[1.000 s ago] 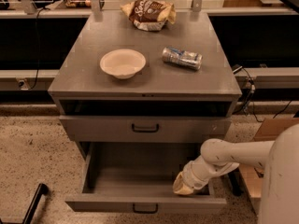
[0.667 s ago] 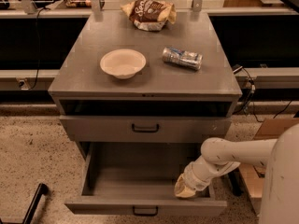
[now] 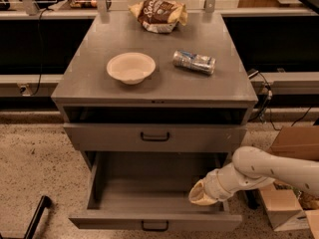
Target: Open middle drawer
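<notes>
Reaching in from the right, my one arm slopes down into the middle drawer, which stands pulled well out of the cabinet with its grey inside showing. My gripper sits low in that drawer's right front corner, just behind the front panel and close to the right wall. Whether my jaws are apart or together I cannot tell, and nothing shows between them.

I count two drawer fronts in view. The upper drawer is pushed in flush, with one dark loop handle at its centre. The middle drawer's low front carries a second loop handle at the bottom edge of the view. A dark slot runs between the upper drawer and the tabletop.

Three things lie on the tabletop, well apart from one another: one pale bowl upright on the left, one can lying on its side to the right, and one crumpled snack bag at the back edge.

On the speckled floor to the right of the cabinet stands one cardboard box, seen behind my arm and below it.
</notes>
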Robot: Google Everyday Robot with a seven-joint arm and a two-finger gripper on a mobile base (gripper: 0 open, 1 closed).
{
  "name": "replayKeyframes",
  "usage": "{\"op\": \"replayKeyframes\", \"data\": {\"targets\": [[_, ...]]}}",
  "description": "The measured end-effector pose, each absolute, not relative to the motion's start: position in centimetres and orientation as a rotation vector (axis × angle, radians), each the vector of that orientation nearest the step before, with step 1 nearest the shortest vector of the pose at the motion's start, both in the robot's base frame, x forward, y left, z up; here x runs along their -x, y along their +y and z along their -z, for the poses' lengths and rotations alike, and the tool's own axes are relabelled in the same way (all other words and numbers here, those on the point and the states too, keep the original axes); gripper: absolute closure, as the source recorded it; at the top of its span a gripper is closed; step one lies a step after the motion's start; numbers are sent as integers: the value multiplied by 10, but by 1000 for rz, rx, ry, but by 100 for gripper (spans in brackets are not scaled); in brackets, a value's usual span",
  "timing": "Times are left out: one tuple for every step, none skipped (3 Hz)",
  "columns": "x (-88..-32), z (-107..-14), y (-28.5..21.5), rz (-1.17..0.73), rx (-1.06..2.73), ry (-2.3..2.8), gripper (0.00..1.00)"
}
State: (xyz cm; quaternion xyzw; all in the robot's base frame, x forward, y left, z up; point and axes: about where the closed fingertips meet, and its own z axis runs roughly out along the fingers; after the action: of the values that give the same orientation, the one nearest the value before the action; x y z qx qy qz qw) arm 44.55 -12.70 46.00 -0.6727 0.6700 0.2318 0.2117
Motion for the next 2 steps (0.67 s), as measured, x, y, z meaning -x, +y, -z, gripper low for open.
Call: {"op": "replayKeyframes", "data": {"targets": [[-455, -496, -143, -548, 1760, 1785, 82], [-447, -496, -158, -535, 1730, 1799, 58]]}}
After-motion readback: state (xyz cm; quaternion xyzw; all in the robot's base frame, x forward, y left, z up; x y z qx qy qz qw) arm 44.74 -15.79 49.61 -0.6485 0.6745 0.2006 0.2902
